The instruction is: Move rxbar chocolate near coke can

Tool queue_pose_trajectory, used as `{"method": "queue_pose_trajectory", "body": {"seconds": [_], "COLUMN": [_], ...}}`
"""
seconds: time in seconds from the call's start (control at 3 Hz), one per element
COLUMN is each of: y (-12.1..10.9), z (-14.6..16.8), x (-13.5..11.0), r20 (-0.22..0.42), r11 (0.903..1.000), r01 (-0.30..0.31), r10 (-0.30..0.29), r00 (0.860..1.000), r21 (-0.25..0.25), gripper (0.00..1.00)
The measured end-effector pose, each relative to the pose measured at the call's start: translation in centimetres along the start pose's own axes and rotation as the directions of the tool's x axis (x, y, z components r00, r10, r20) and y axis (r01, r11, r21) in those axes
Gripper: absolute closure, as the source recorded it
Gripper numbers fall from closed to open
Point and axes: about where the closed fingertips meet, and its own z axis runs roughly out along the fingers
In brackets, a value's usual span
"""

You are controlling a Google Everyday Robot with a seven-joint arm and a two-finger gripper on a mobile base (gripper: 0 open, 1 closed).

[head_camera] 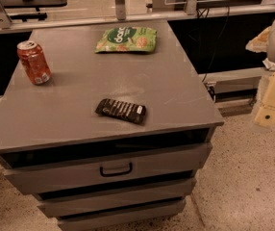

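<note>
The rxbar chocolate [121, 110] is a flat dark wrapper with white lettering. It lies near the front edge of the grey cabinet top [80, 95], a little right of the middle. The coke can [33, 62] is red-orange with a silver top and stands upright at the left side of the top, well apart from the bar. My gripper [268, 113], pale yellow, hangs at the right edge of the view, off the cabinet's right side and level with the bar, touching nothing.
A green snack bag [126, 39] lies at the back of the top. The cabinet has drawers with a dark handle [116, 170] below. A rail and glass partition [128, 13] run behind it. Speckled floor [243, 177] lies to the right.
</note>
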Motion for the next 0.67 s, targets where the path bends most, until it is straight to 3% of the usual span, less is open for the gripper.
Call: {"method": "queue_pose_trajectory", "body": {"seconds": [0.33, 0.67], "y": [0.0, 0.0], "z": [0.0, 2.3], "x": [0.0, -1.5], "r20": [0.0, 0.066], "r11": [1.0, 0.9999], "r01": [0.0, -0.003], "r10": [0.0, 0.004], "r00": [1.0, 0.998], "r21": [0.0, -0.015], "gripper": [0.0, 0.0]}}
